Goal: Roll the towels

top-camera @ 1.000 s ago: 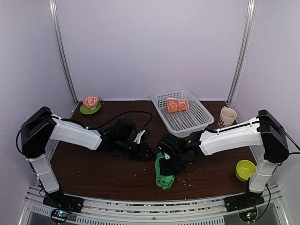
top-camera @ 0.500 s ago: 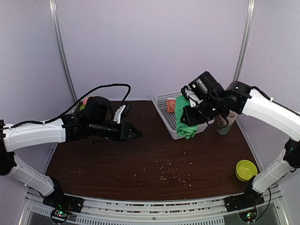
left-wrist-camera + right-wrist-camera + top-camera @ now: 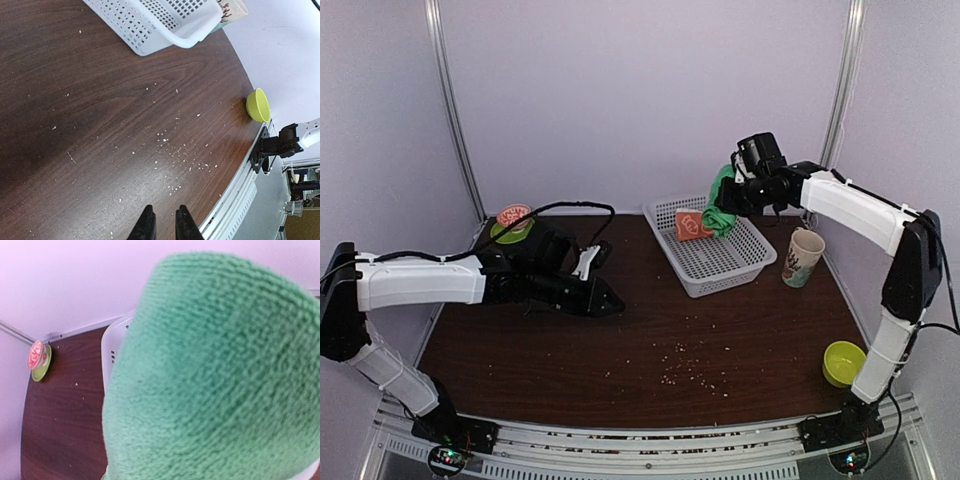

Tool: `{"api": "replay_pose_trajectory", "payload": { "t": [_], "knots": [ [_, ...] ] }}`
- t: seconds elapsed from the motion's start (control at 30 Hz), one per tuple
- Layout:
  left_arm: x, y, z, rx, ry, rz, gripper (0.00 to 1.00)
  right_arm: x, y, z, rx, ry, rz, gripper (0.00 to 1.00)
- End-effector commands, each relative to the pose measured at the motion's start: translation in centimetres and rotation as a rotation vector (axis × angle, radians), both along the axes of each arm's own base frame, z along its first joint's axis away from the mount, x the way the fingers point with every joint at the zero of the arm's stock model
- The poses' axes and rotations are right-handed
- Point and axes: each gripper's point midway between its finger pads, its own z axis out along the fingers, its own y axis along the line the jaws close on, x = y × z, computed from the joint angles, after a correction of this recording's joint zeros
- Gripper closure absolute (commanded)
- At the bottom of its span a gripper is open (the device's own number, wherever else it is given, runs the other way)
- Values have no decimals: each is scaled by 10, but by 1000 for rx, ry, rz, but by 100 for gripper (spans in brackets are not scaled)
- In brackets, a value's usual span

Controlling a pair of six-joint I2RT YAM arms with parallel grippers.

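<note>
Right arm reaches high over the far side of the worktop [image 3: 520,370]. Right tool [image 3: 732,193] is clenched on the green towel [image 3: 720,208], which hangs from it in a bunched lump above the far end of the white basket [image 3: 720,272]. From overhead the lump's lower end overlaps the basket's inside; cannot tell whether it touches anything there. The right wrist view is more than half green terry (towel pressed close to the lens, own fingers hidden behind it), with a sliver of basket rim at left.

The orange towel [image 3: 688,226] with white prints lies rolled inside the basket at its far left part, just beside the hanging green one.

Left arm is stretched low across the worktop. The left tool [image 3: 608,302] sits near the middle, well apart from the basket. In the wrist view its fingers [image 3: 146,227] are drawn close with a slim gap and grip nothing: released.

Other items:
- Pale crumbs [image 3: 685,370] are scattered over the dark wood, near centre.
- A printed cup [image 3: 803,256] stands upright just right of the basket.
- A yellow-green bowl [image 3: 843,362] sits near the right front corner.
- A green saucer [image 3: 510,235] at the far left corner carries a red-and-white bowl [image 3: 514,215].
</note>
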Motion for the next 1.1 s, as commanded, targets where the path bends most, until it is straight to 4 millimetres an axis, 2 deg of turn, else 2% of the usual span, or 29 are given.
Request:
{"api": "replay_pose_trajectory", "payload": {
  "t": [0.0, 0.13, 0.4, 0.77, 1.07],
  "knots": [
    [9, -12, 2, -44, 8, -11, 85, 38, 17, 21, 329, -89, -129, 100],
    [12, -19, -4, -45, 38, -13, 85, 62, 1, 4, 476, -128, -344, 100],
    [18, -22, -10, -31, 66, -2, 86, 101, 0, -39, 601, -80, -570, 100],
    [31, -11, -20, -12, 86, 20, 86, 124, 12, -97, 539, 14, -609, 100],
    [37, -8, -28, -13, 104, 23, 86, 126, 12, -132, 499, 68, -639, 100]
  ]
}}
